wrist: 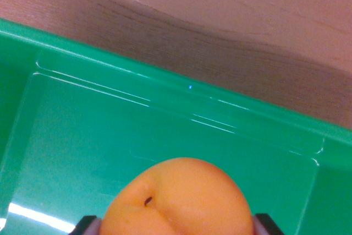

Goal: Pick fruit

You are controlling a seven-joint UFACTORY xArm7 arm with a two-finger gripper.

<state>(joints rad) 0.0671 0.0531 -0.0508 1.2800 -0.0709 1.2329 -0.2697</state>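
Fruit: one orange, peach-like fruit (179, 199), nearest the camera at the bottom edge of the wrist view; round, smooth-skinned, with a dark stem dimple and a shallow crease running down from it
Gripper: its fingertips (86, 224) show as two grey corners, one touching each flank of the fruit, so the gripper (176, 227) appears clamped on the fruit across its widest part; whether the pads press hard cannot be told
Handling: judged light and fairly firm, with a slick rounded skin that could roll or squirt out of a shallow pinch; a hold across the middle, pads on opposite flanks and clear of the crease, looks soundest; if it is real fruit it would bruise under heavy squeeze
Bin: one green plastic bin (165, 83) just beyond the fruit, its glossy floor bare of anything else; the fruit lies over that floor, though whether resting or lifted cannot be told
Table: one wooden surface (247, 20) beyond the bin's far rim
Count: one fruit; one bin; two fingertips; no other fruit in sight
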